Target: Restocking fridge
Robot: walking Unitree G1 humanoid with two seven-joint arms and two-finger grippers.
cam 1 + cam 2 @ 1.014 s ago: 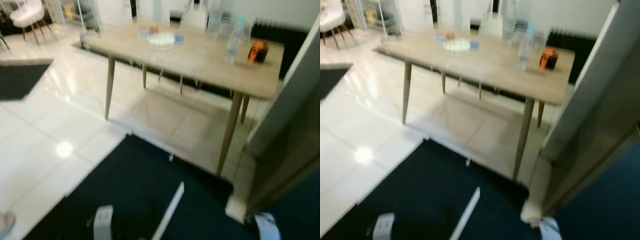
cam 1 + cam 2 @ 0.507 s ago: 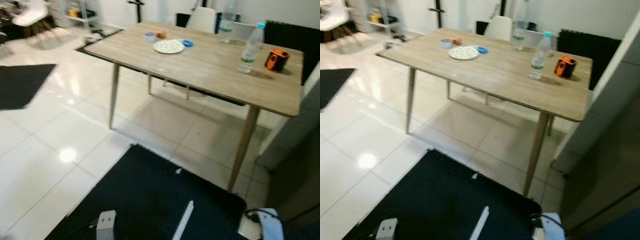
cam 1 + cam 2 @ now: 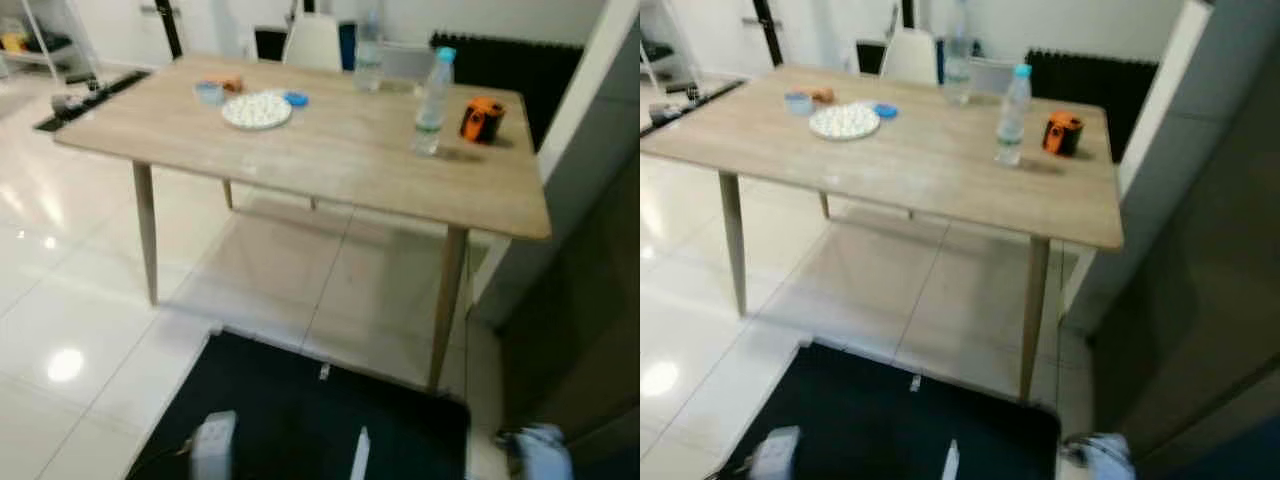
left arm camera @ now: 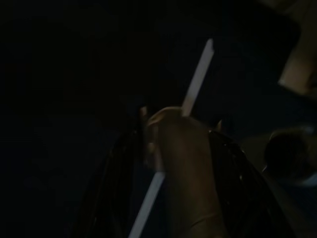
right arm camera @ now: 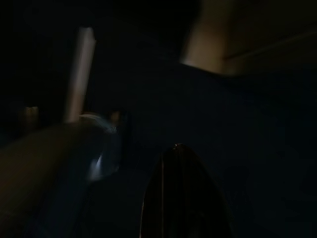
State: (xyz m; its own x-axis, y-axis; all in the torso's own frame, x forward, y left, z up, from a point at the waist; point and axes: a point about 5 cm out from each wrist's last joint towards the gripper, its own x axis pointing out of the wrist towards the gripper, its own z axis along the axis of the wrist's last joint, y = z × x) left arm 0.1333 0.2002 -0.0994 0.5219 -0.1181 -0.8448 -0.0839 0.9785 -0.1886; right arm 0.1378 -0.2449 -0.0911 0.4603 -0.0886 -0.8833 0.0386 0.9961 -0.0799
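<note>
Wooden desk (image 3: 330, 150) on thin legs, white tile floor (image 3: 60, 300) under it, dark rug (image 3: 300, 420) nearest the robot with a white strip (image 3: 360, 455) on it. Grey panel at right (image 3: 1210, 250), maybe the fridge side, can't confirm. On the desk: capped water bottle (image 3: 432, 100) near the right end, second clear bottle (image 3: 368, 52) behind it, orange-and-black tape measure beside it, white plate (image 3: 257, 109) with small blue and orange bits nearby. Both arms hang low; left pincer (image 4: 173, 163) seems clenched on something pale, right pincer (image 5: 148, 168) too dark, cannot tell. Risk: walking in could clip a desk leg; the tall bottle tips easily if nudged.
</note>
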